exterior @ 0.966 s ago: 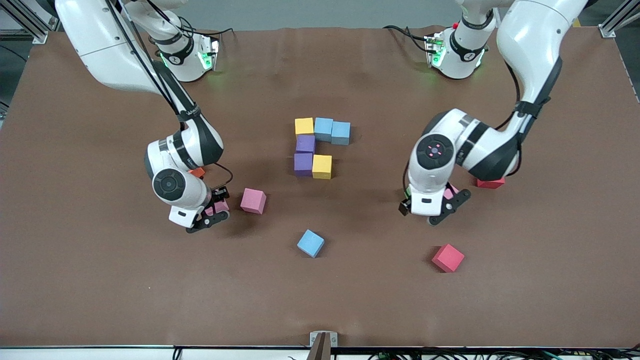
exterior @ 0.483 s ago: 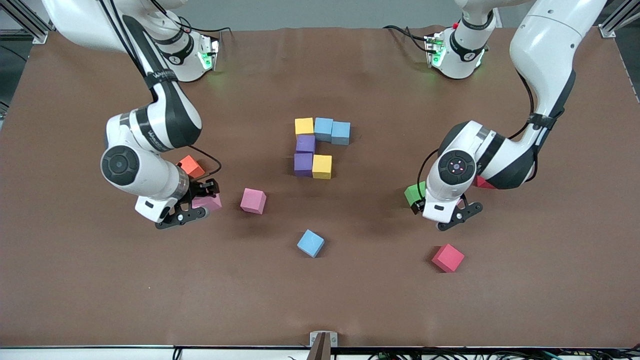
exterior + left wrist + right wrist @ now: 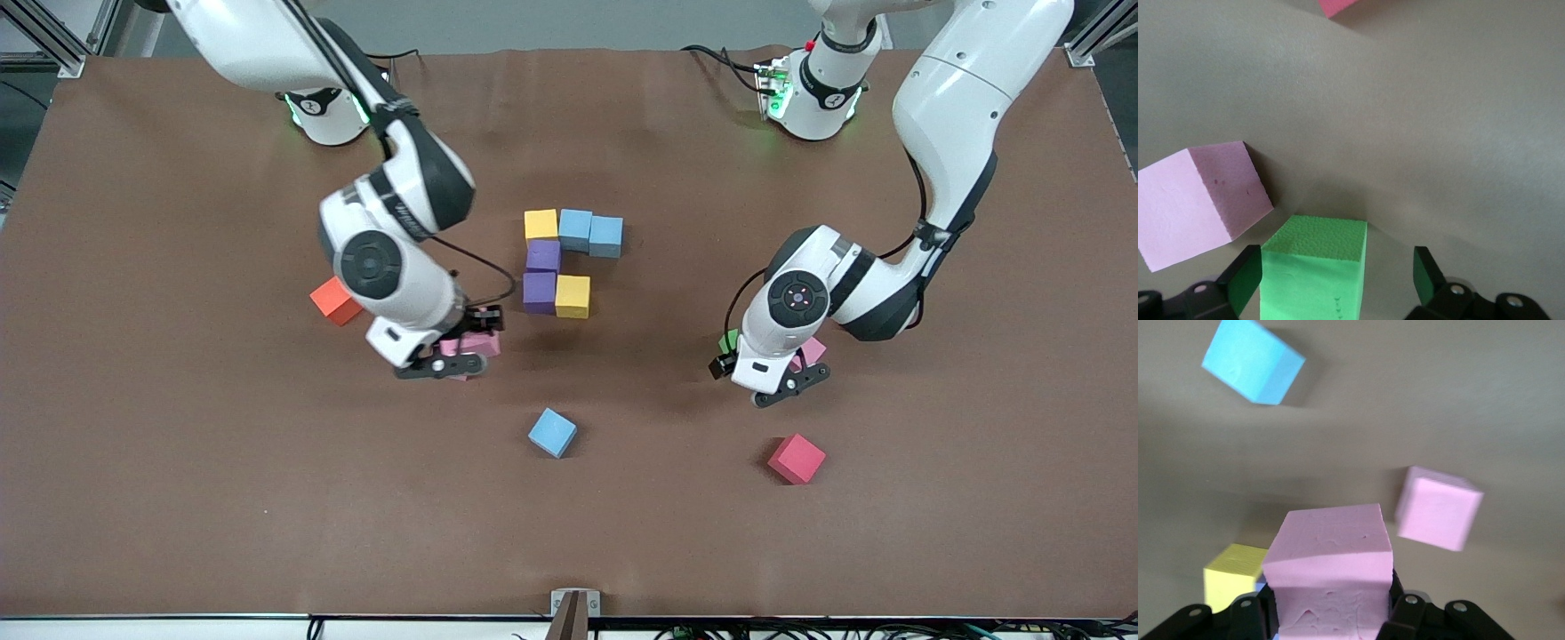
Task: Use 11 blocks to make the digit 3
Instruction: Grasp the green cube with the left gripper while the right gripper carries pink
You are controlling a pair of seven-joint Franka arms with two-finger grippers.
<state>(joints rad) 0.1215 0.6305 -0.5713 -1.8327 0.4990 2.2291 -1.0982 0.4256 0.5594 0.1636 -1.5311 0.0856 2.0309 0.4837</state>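
The partial figure has a yellow block [image 3: 540, 224], two light blue blocks [image 3: 575, 228], two purple blocks [image 3: 543, 256] and a second yellow block [image 3: 573, 296]. My right gripper [image 3: 467, 348] is shut on a pink block [image 3: 482, 344], seen in the right wrist view [image 3: 1328, 560]. It holds it in the air over a loose pink block [image 3: 1438, 509], beside the figure. My left gripper [image 3: 754, 357] is open low around a green block [image 3: 729, 340], which sits between the fingers [image 3: 1313, 273]. Another pink block [image 3: 811, 349] lies beside it.
An orange block [image 3: 335, 300] lies toward the right arm's end. A light blue block [image 3: 552, 432] and a red block [image 3: 797, 458] lie nearer the front camera. The red block [image 3: 1338, 5] shows at the edge of the left wrist view.
My right arm has carried the pink block from beside the orange block toward the figure, over the loose pink block. My left gripper has shifted over the green block, now between its fingers.
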